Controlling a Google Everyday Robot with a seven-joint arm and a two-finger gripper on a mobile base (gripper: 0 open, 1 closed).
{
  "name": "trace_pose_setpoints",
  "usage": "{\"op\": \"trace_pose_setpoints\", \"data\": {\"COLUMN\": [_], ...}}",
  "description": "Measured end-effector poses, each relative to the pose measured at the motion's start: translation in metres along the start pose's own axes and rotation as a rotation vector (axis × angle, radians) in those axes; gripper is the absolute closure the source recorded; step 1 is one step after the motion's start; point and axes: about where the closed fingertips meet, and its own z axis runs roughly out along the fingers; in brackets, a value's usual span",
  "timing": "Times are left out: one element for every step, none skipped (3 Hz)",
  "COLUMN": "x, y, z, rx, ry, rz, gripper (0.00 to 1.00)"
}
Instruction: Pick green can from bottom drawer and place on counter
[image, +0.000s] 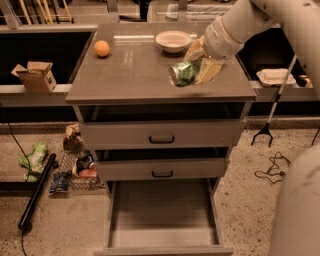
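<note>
My gripper is shut on the green can. It holds the can on its side over the right part of the grey-brown counter, close above the surface; I cannot tell if the can touches it. The white arm comes in from the upper right and hides the gold-brown can. The bottom drawer stands pulled open below, with a bare grey floor.
An orange and a white bowl sit at the back of the counter. Two shut drawers with black handles are above the open one. Clutter lies on the floor at left, a cardboard box on a shelf.
</note>
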Motion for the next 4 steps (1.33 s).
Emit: {"op": "trace_pose_setpoints", "data": {"x": [0.000,0.005,0.010,0.015], "y": [-0.044,-0.066,-0.078,-0.085], "z": [0.008,0.027,0.051,0.074], "rx": [0.071,0.108,0.115,0.111], "ry": [0.012,0.024,0.035,0.044], "rz": [0.130,0.237,0.320,0.381], "gripper": [1.00,1.00,1.00,1.00]}}
